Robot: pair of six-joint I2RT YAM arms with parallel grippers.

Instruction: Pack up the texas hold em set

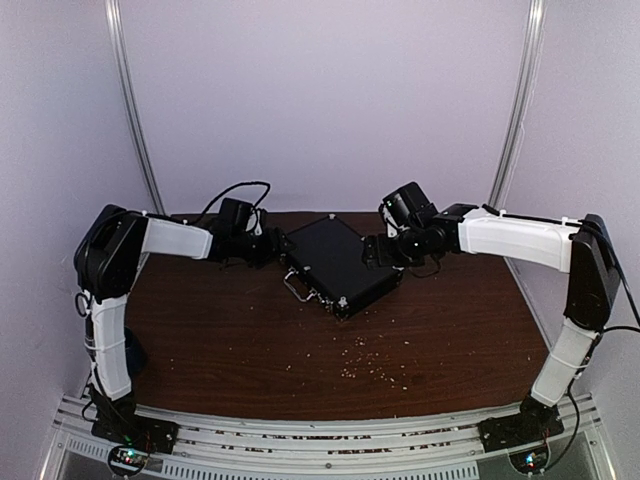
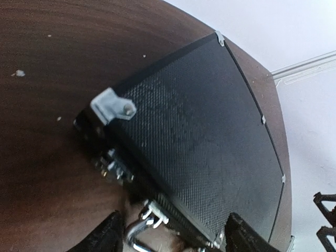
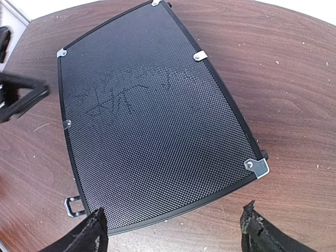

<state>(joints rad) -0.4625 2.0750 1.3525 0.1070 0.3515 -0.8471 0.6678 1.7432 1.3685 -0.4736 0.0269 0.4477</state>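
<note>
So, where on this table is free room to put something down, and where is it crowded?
Free: the wide strip of table between the case and the near edge, bare except for scattered crumbs. Crowded: the far middle, where the left hand and the right hand flank the case closely.

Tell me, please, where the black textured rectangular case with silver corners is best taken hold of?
Probably the silver metal handle on its front edge, approached by the left gripper, whose open jaws frame it. The closed case lies flat, its lid likely too broad to span, while the handle stands out from the edge.
</note>
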